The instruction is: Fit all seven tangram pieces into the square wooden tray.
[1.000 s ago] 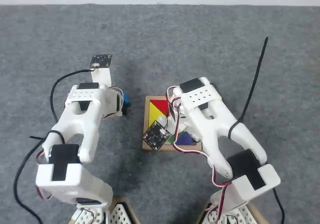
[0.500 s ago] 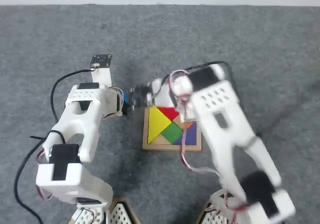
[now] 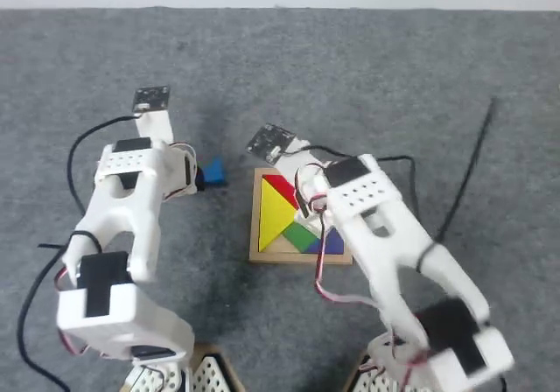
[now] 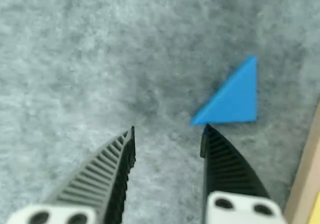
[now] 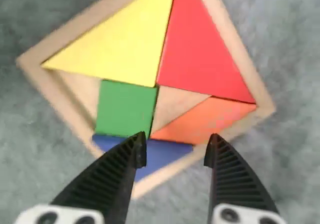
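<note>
The left gripper (image 4: 167, 134) is held open and empty; a flat blue triangle (image 4: 232, 96) is seen on grey felt (image 4: 75, 44) just off one ribbed fingertip, beside the wooden tray (image 4: 307, 184). The right gripper (image 5: 177, 141) is partly open above the tray, in which a yellow triangle (image 5: 120, 49), red triangle (image 5: 197, 59), green square (image 5: 125, 109) and orange piece (image 5: 205, 121) are seated.

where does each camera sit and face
High view: fixed above, looking down on white left arm, right arm, square wooden tray, blue triangular piece.
Left wrist view: on the left arm, looking past its open left tool at that blue piece.
Right wrist view: on the right arm, looking past its open right tool into the tray.
High and right wrist views share the tray.
</note>
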